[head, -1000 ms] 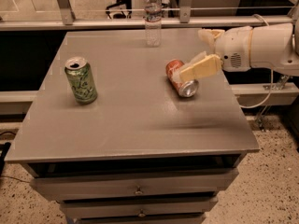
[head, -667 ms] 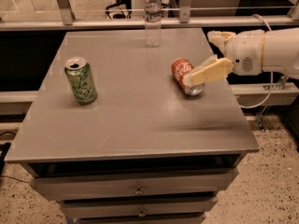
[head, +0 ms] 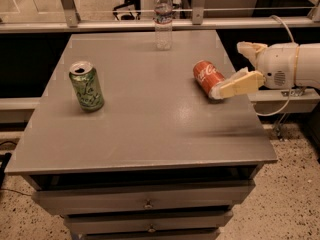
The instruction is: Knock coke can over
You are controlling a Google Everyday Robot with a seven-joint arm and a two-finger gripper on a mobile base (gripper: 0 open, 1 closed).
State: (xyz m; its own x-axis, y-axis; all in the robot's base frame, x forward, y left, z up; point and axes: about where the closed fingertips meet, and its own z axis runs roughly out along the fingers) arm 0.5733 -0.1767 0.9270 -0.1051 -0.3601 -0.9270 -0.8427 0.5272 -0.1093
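The red coke can [head: 206, 77] lies on its side on the grey table [head: 150, 129], right of centre, its silver end pointing toward the front right. My gripper [head: 231, 69] reaches in from the right over the table's right edge. It is open. Its lower tan finger [head: 239, 85] sits against the can's silver end, and the upper finger [head: 251, 47] is apart from the can, behind it.
A green can [head: 87, 86] stands upright on the left of the table. A clear plastic bottle [head: 162, 19] stands at the back edge. A railing runs behind the table. Drawers are below the front edge. The white arm [head: 292, 66] is to the right.
The gripper has drawn back to the right toward the table's edge. The coke can, lying on its side throughout, has shifted slightly right with it.
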